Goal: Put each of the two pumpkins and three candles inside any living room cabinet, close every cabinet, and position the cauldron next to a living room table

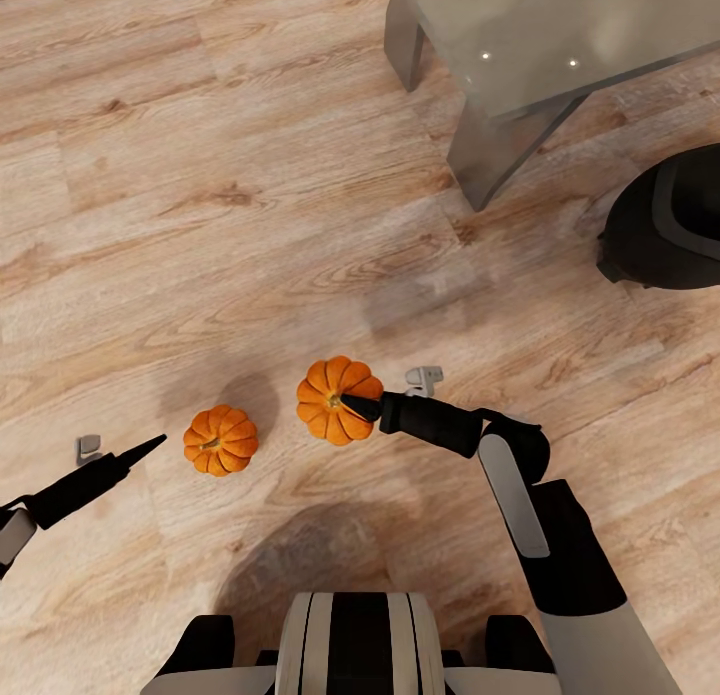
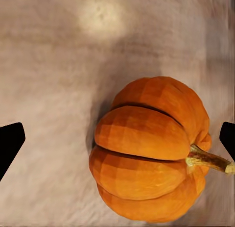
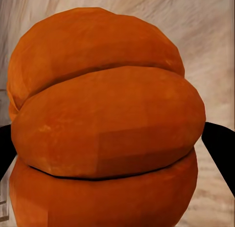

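Right gripper [image 1: 352, 405] spread around the larger pumpkin [image 1: 338, 400] — contact hidden; left gripper [image 1: 150, 445] parted beside the smaller pumpkin [image 1: 221, 440].

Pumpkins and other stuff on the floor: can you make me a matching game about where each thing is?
Things:
1. smaller pumpkin
2. bigger pumpkin
3. cauldron
4. table

Places:
A. at the head view's right edge
B. at the right gripper's tip
C. top of the head view, above the cauldron
D. just ahead of the left gripper

Pairs: 1-D, 2-B, 3-A, 4-C
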